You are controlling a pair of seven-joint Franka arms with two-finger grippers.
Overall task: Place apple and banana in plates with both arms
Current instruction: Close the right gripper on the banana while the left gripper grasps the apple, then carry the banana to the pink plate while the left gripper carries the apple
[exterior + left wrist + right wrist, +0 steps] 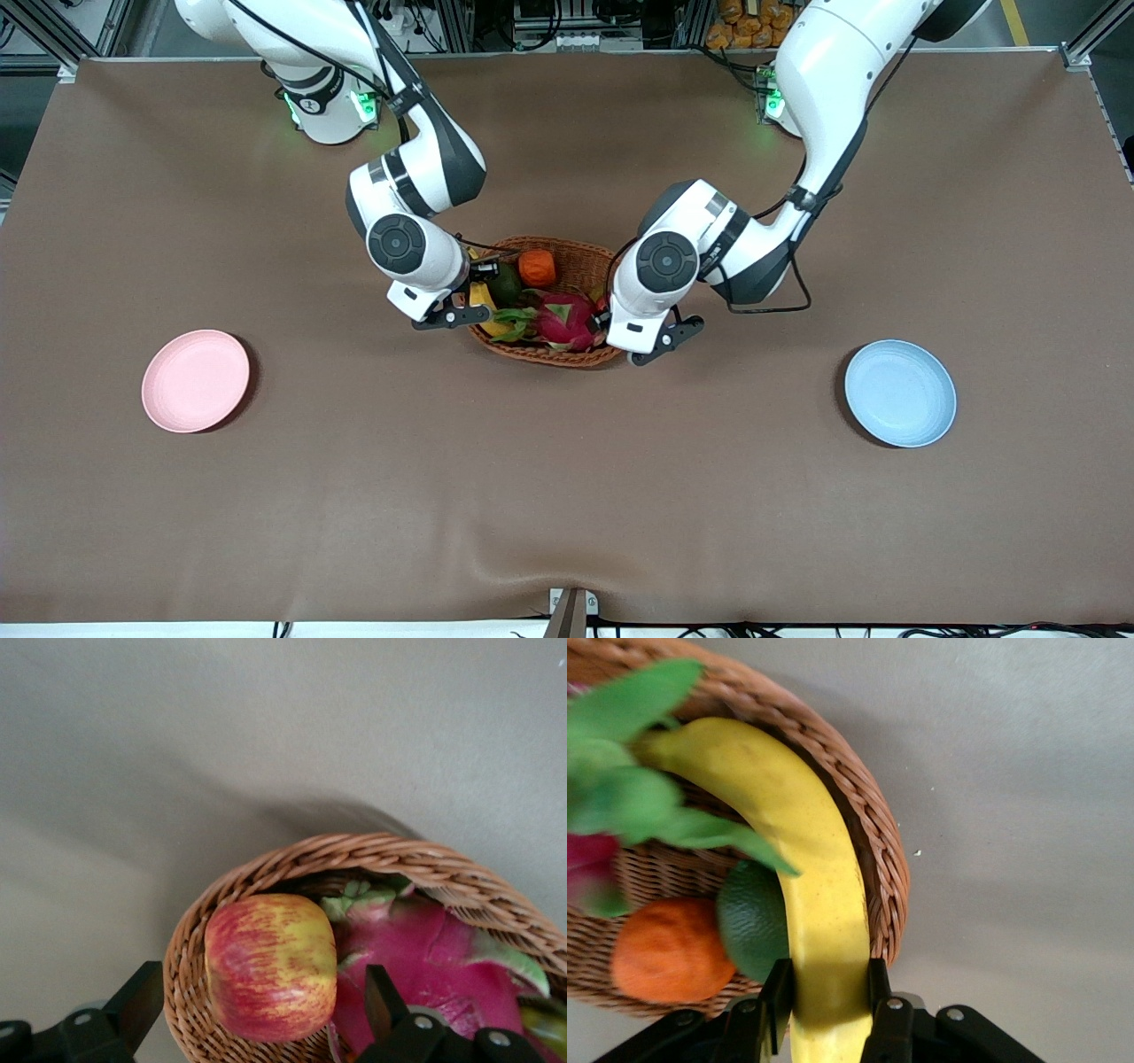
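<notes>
The front view looks down from high across the brown table [567, 496], facing both arm bases. Each wrist view looks closely down into the oval brown wicker basket [542, 354] [266, 873] [873, 824], which all three views share.

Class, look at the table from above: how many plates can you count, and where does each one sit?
2. The pink plate lies toward the right arm's end of the table; the blue plate lies toward the left arm's end. Both are nearer the front camera than the wicker basket. None seems hidden.
</notes>
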